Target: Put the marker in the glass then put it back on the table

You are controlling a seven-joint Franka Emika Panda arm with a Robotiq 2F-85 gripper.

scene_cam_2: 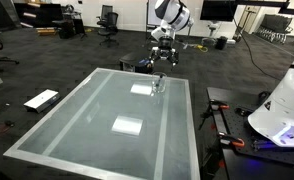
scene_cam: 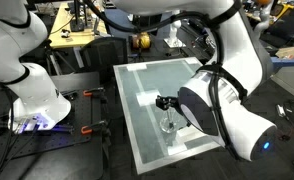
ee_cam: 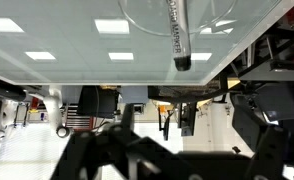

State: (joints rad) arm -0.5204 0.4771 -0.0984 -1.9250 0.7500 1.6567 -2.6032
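Your gripper (scene_cam: 164, 103) hangs with its jaws spread wide and empty, while just below it the marker (ee_cam: 177, 35) stands inside the glass (scene_cam: 169, 125) on the table (scene_cam_2: 107, 105).

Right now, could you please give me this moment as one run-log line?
gripper: open, empty, above glass | marker: in glass, not gripped | table: glass on it | next: likely regrasp marker
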